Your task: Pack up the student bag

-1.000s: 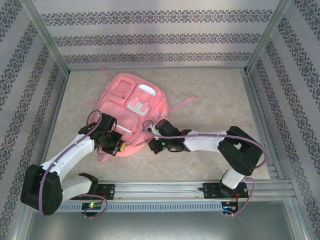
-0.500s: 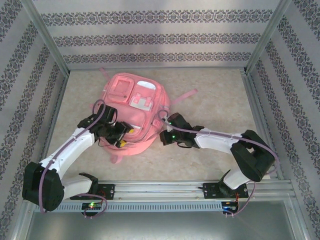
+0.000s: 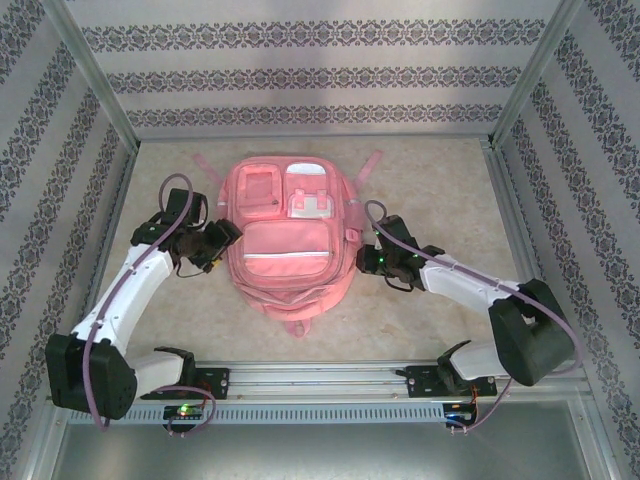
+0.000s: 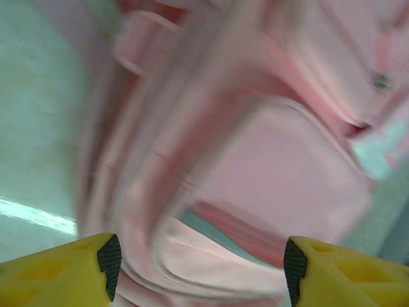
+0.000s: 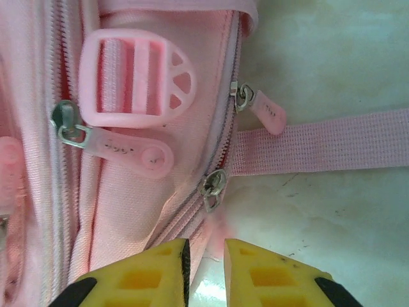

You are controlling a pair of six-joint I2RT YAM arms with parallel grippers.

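- I am seeing the student bag (image 3: 288, 250) lying flat, centre of frame.
- Left gripper (image 4: 201, 272) is gaping wide — gripping nothing.
- Right gripper (image 5: 206, 272) is standing barely parted — beside the bag's zipped edge.

One student bag (image 3: 288, 262) lies on one table (image 3: 440, 180), with two grippers at it: the left gripper (image 3: 222, 238) and the right gripper (image 3: 362, 258). Its front shows three pockets (image 3: 288, 250). Close up there are three zip sliders (image 5: 64, 117), one buckle (image 5: 137, 77) and one webbing strap (image 5: 319, 150).

student bag (image 4: 255, 160): blurred, left wrist view | strap (image 5: 319, 150): cut off, right edge
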